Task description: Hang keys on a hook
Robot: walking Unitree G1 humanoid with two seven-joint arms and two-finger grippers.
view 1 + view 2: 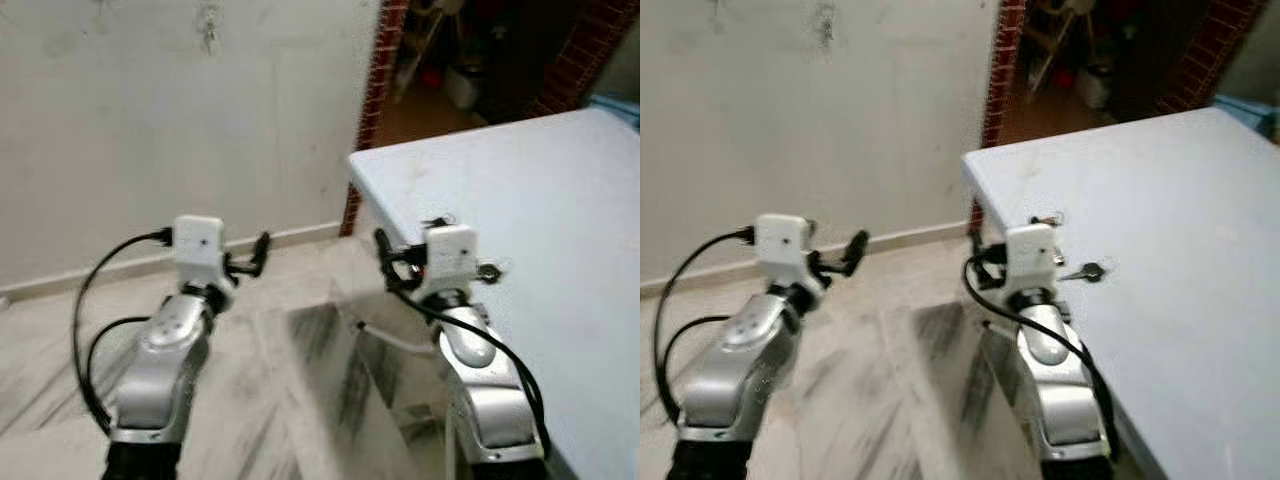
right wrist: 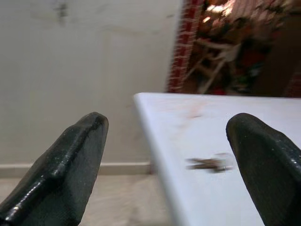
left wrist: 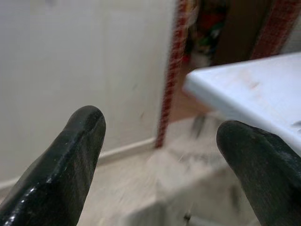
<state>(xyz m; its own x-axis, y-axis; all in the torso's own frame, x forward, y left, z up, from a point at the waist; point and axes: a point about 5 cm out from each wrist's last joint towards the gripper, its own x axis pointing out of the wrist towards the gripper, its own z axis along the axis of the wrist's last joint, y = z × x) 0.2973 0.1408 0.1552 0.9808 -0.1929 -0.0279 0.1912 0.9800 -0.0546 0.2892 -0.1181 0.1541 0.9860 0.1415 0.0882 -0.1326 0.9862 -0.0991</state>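
On the white table (image 1: 1180,200) lie small dark keys (image 1: 1085,271), beside the empty, spread right hand (image 2: 164,155).

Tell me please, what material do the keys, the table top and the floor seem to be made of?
The keys look like dark metal, though blur hides any shine. The table has a smooth, matte pale blue-white top, possibly laminate or painted wood; faint smudges show on it. The floor looks like polished stone or marble tile, judging by its grey streaked veins.
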